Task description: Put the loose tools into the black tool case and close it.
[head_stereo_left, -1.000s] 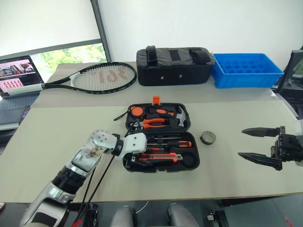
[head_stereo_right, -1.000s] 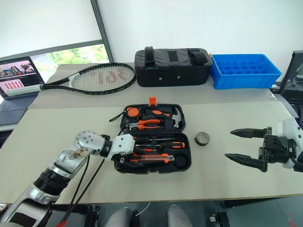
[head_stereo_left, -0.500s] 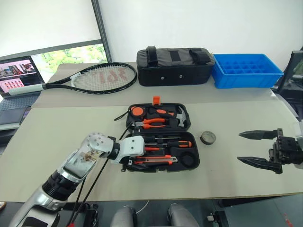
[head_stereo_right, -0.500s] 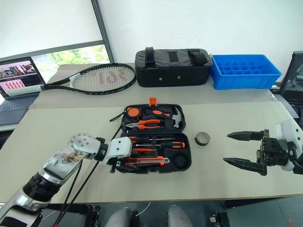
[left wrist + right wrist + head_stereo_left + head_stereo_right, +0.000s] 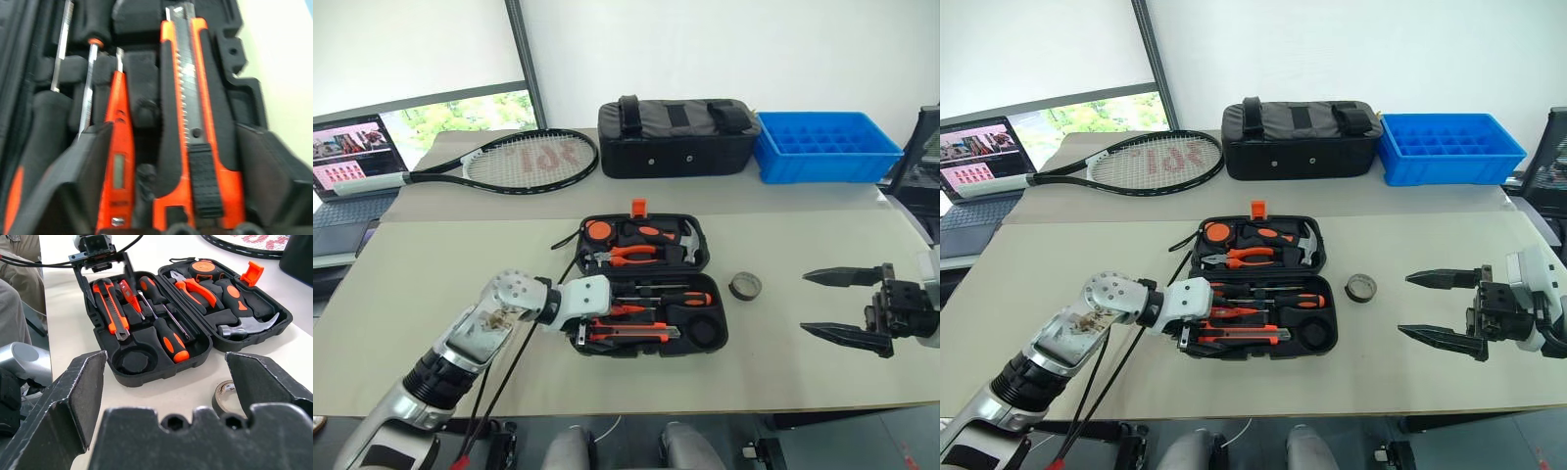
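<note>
Beige bench (image 5: 440, 274) under a white wall carries everything. Left gripper (image 5: 579, 336) hangs at the near-left corner of the black tool case (image 5: 646, 286), its jaws spread apart and holding nothing; the left wrist view looks down between them at the utility knife (image 5: 193, 122) lying in its slot, with the small all-orange screwdriver (image 5: 119, 161) seated just beside it. Right gripper (image 5: 832, 305) hovers over the bench well to the right of the case, jaws wide open and empty, pointing toward the case.

Case lies open flat at the middle of the bench, orange latch (image 5: 637, 207) on its far edge. Near half holds the knife, the small screwdriver and two black-and-orange-handled screwdrivers (image 5: 168, 335), with a round moulded recess (image 5: 134, 362) standing empty. Far half holds pliers (image 5: 628, 254), a hammer (image 5: 682, 240) and a tape measure (image 5: 597, 231).

Dark tape roll (image 5: 744, 286) lies on the bench just right of the case, between it and the right gripper.

Farther back lie a tennis racket (image 5: 509, 162), a black fabric bag (image 5: 677, 137) and a blue tray (image 5: 827, 147); a laptop (image 5: 347, 162) sits at far left.
</note>
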Controlling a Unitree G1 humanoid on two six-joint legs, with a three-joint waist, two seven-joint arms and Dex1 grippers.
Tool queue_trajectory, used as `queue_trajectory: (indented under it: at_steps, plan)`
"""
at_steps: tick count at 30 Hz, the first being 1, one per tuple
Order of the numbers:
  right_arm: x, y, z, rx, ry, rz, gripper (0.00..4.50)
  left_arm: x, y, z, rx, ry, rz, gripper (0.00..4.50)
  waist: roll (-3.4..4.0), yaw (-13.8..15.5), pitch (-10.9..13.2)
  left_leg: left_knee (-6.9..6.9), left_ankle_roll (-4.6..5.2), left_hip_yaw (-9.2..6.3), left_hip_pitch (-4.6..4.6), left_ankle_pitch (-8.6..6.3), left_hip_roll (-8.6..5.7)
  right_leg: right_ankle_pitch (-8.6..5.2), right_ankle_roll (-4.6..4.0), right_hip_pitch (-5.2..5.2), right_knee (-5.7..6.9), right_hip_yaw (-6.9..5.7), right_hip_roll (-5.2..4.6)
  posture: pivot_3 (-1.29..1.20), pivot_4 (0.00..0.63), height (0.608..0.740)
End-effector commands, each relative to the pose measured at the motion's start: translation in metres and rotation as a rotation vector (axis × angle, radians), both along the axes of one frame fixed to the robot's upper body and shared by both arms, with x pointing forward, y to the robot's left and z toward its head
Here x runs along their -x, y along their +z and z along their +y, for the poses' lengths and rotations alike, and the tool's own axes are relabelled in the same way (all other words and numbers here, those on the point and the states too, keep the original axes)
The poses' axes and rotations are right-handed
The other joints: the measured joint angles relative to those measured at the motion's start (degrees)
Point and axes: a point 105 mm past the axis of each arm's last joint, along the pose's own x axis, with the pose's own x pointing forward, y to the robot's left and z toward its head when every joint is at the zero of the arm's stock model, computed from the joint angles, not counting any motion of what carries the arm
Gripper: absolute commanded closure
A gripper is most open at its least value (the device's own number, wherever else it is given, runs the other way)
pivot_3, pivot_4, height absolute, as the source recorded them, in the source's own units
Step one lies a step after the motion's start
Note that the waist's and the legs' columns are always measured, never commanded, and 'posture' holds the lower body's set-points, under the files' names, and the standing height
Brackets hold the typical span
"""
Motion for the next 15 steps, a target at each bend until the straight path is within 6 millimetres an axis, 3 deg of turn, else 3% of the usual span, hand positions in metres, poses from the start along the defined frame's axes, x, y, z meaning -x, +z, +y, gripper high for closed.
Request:
queue_trajectory:
  at_steps: [1, 4, 7, 15]
  plan:
    - [0.002, 0.006, 0.001, 0.001, 0.017, -0.033, 0.0, -0.002, 0.033, -0.005, 0.129, -0.031, -0.041, 0.02, 0.0, 0.01, 0.0, 0.0, 0.0, -0.01, -0.02, 0.0, 0.0, 0.0, 0.0, -0.01, 0.0, -0.01, 0.0, 0.0, 0.15, 0.708]
    - [0.002, 0.005, 0.004, -0.012, 0.022, -0.034, 0.0, -0.005, 0.053, -0.009, 0.241, -0.05, -0.036, 0.02, 0.0, 0.01, 0.0, 0.01, 0.0, -0.02, -0.02, 0.0, 0.0, 0.0, 0.0, -0.01, 0.02, -0.03, 0.0, 0.0, 0.15, 0.708]
    - [0.002, 0.004, 0.006, -0.024, 0.03, -0.038, 0.0, -0.003, 0.056, -0.015, 0.281, -0.099, -0.031, 0.69, 0.06, -0.02, -0.03, 0.03, 0.0, -0.04, -0.03, 0.0, -0.01, 0.0, 0.0, 0.0, 0.02, -0.06, 0.0, 0.0, 0.15, 0.708]
    - [0.005, 0.005, 0.004, -0.037, 0.048, -0.051, 0.0, 0.004, 0.037, -0.026, 0.258, -0.193, 0.012, 3.55, 0.08, -0.05, -0.04, 0.04, 0.0, -0.05, -0.02, 0.0, -0.01, 0.0, 0.0, 0.0, 0.02, -0.06, 0.01, 0.0, 0.15, 0.708]
